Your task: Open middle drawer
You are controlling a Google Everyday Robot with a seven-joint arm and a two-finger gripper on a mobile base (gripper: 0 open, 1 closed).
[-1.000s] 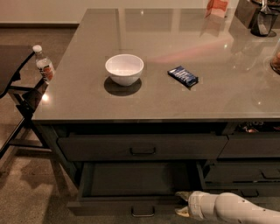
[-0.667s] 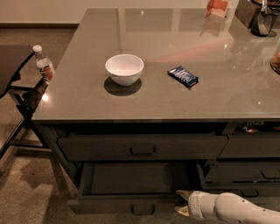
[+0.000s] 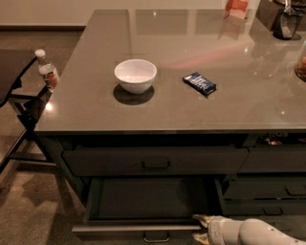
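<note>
Right now your claw (image 3: 201, 228) sits spread wide astride the front edge of the pulled-out middle drawer (image 3: 148, 203), whose handle (image 3: 157, 236) lies just to its left.

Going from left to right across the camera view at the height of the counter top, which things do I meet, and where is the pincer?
Water bottle → white bowl → blue packet → orange carton → dark appliance. The pincer is lower, at the front edge of the open middle drawer, right of its handle.
</note>
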